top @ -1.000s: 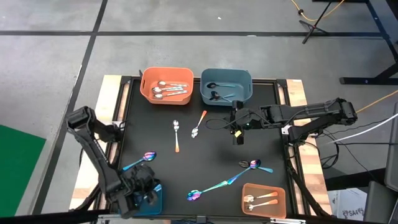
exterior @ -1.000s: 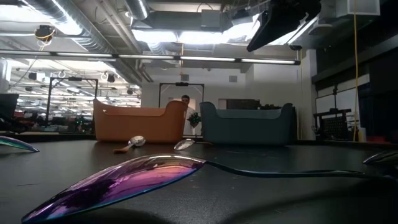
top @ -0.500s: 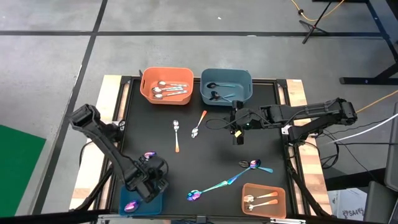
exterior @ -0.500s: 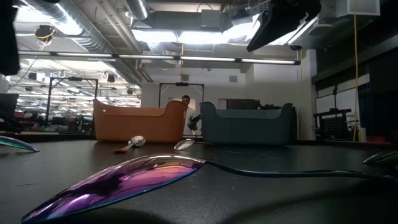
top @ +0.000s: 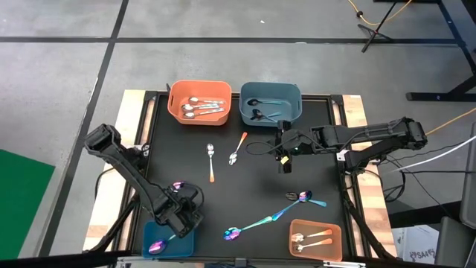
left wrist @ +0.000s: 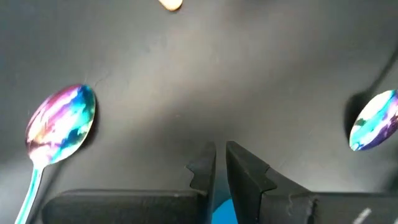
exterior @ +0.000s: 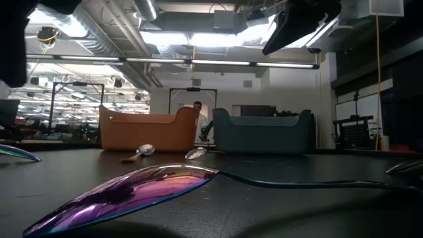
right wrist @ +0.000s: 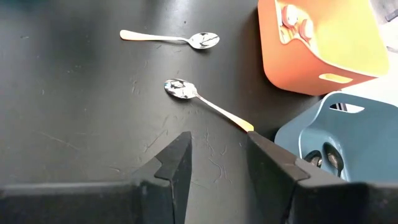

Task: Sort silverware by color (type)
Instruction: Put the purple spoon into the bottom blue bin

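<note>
**Two robot arms over a black table of scattered spoons and four sorting bins**

The left gripper (top: 181, 216) hangs low near the front left of the black table (top: 245, 186), its two dark fingers (left wrist: 205, 168) drawn narrow with only a thin slit between them and nothing held. Just ahead of those jaws an iridescent spoon (left wrist: 59, 127) lies on the table to one side, and the bowl of a second iridescent spoon (left wrist: 373, 121) lies to the other side. Just behind and below the jaws sits a small blue bin (top: 167, 240) with one iridescent spoon inside (top: 158, 246).

The right gripper (top: 283, 155) hovers over the table's middle right, jaws standing partly open and empty. Ahead of its fingers (right wrist: 177, 158) lie two orange-handled spoons (right wrist: 205, 102), apart from each other, and beyond them a large orange bin (top: 198, 102) holding silver spoons (top: 202, 108) and, beside it, a large blue bin (top: 270, 103) holding black spoons (top: 262, 113).

Behind the right jaws, toward the front of the table, lie more iridescent spoons (top: 305, 197), one long-handled (top: 253, 225), and a small orange bin (top: 315, 238) with orange-handled spoons in it
</note>
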